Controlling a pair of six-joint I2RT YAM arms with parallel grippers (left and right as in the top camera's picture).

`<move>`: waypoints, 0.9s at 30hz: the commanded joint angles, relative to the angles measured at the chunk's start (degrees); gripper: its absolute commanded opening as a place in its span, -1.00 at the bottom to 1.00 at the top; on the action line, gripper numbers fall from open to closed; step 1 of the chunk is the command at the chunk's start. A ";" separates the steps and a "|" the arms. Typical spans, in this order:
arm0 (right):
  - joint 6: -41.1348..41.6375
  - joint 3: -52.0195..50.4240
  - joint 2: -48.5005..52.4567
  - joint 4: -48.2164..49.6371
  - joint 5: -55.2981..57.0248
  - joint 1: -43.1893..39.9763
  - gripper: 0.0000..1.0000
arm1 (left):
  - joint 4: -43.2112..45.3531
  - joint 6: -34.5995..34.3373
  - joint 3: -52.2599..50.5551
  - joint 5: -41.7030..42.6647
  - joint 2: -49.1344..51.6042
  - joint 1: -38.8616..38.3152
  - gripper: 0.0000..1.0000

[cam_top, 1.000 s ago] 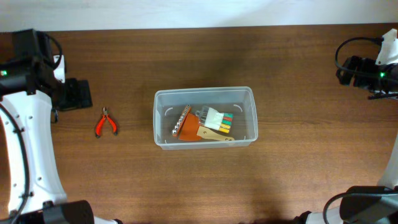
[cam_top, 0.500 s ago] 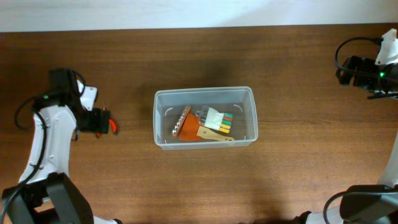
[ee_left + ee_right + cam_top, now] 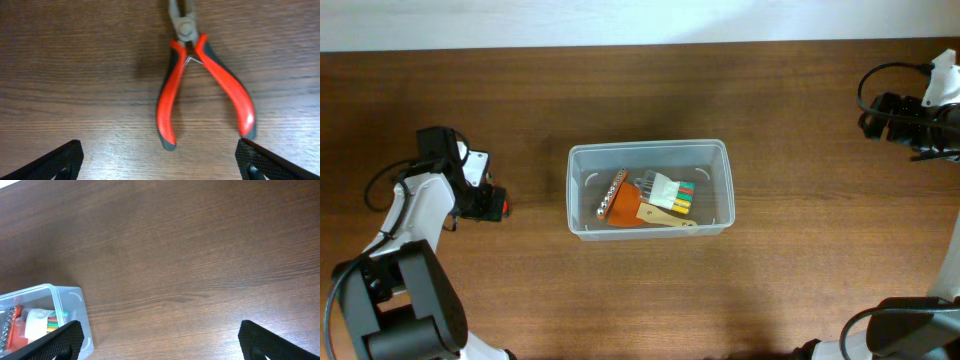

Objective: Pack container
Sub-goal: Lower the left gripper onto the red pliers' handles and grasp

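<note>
The clear plastic container point(image 3: 720, 185) stands at the table's middle and holds an orange bit holder, a wooden-handled tool and coloured keys. Its corner shows in the right wrist view point(image 3: 70, 311). Red-handled pliers point(image 3: 200, 85) lie flat on the wood left of it, mostly covered by my left gripper point(image 3: 485, 203) in the overhead view, where only a red handle tip point(image 3: 503, 206) shows. My left gripper point(image 3: 160, 162) is open, its fingers straddling the handle ends just above the table. My right gripper point(image 3: 160, 340) is open and empty at the far right.
The wooden table's far edge point(image 3: 640, 45) meets a white wall. Black cables hang at the right arm point(image 3: 880, 100). Bare wood lies between the pliers and the container point(image 3: 535, 200).
My left arm swung in and came down over the pliers, covering most of them in the overhead view. The right arm and the container have not moved.
</note>
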 commanded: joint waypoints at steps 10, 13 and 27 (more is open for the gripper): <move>-0.37 -0.52 0.44 -0.87 -0.70 0.37 0.97 | 3.08 0.39 -0.37 0.20 3.93 4.37 0.99; -0.37 -0.52 0.44 -1.31 -0.70 0.37 0.97 | 4.68 0.39 -0.37 0.24 4.02 4.37 0.98; -0.37 -0.52 0.44 -1.51 -0.70 0.37 0.97 | 3.96 -0.46 -0.35 9.70 7.21 4.20 0.99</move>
